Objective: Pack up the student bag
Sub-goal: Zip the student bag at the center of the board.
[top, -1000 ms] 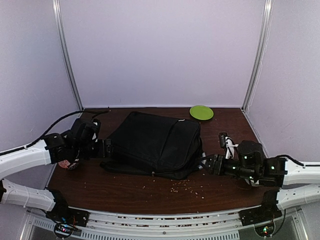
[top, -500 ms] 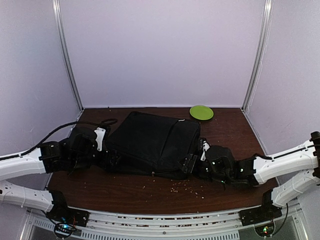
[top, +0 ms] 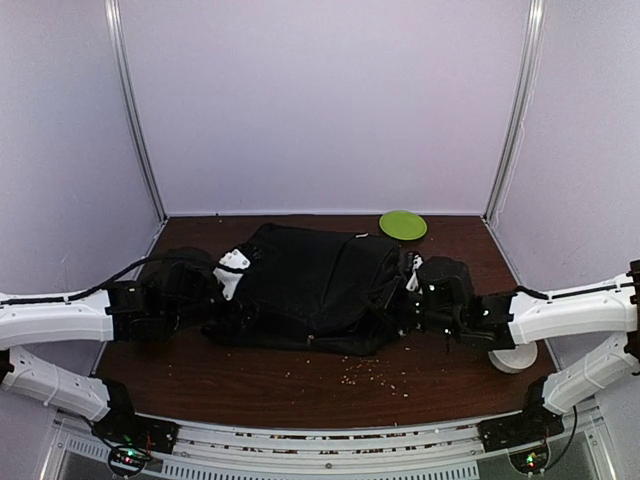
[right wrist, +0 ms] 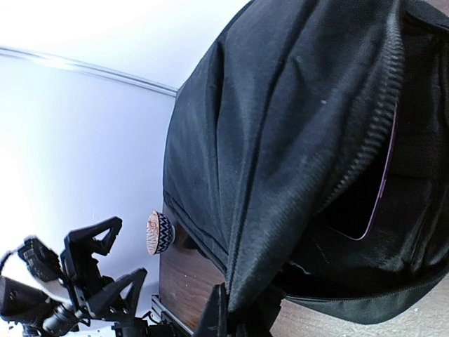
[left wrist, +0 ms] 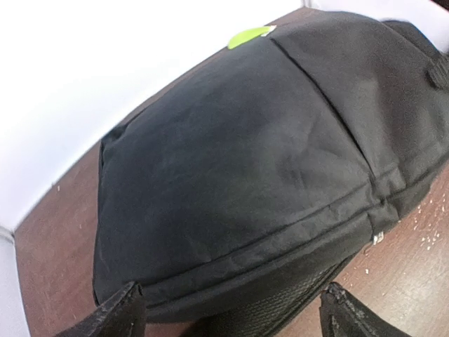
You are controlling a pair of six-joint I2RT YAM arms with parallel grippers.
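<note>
I have the student bag (top: 310,285) lying flat in the middle of the bench (top: 250,385), its long side running left to right between my two arms. The right pincer (right wrist: 230,314) sits at the bag's right end with its fingers together, clamped on a fold of the black fabric, which bunches down into the tips. Just above that fold, the wrist view shows the zip mouth gaping, with a pale edge inside. The left pincer (left wrist: 231,317) is at the bag's left end with its fingers wide apart. One is on each side of the bag's lower edge, and I can't tell whether either one touches it. A green plate (top: 403,224) sits behind the bag near the back wall. Crumbs (top: 375,375) are scattered in front of the bag, and a white round object (top: 514,357) lies under my right arm.
</note>
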